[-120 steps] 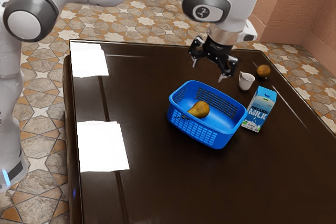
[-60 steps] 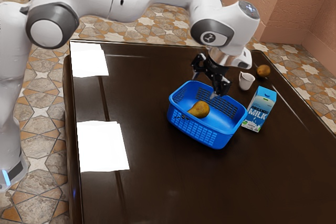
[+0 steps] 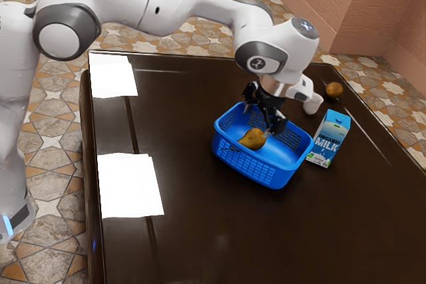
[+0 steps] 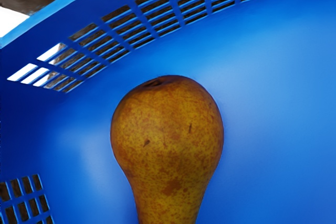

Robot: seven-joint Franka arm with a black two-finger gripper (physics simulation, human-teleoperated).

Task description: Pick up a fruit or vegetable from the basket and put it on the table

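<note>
Dark brown, glossy tabletop [image 3: 200, 231]; two bright white patches of reflected light along the exterior view's left side. Floor [image 3: 53, 131]: patterned tiles, tan, grey and rust, star shapes between. Rough salmon-pink wall [image 3: 319, 11], far side, meeting at a corner.

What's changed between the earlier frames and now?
The tool has come down, drifting slightly toward the exterior view's left, from above the basket's far rim to just over the pear. Its fingers stand open; nothing has been taken hold of or let go. Pear, basket, milk carton, white cup and the brown fruit beyond stayed put.
</note>
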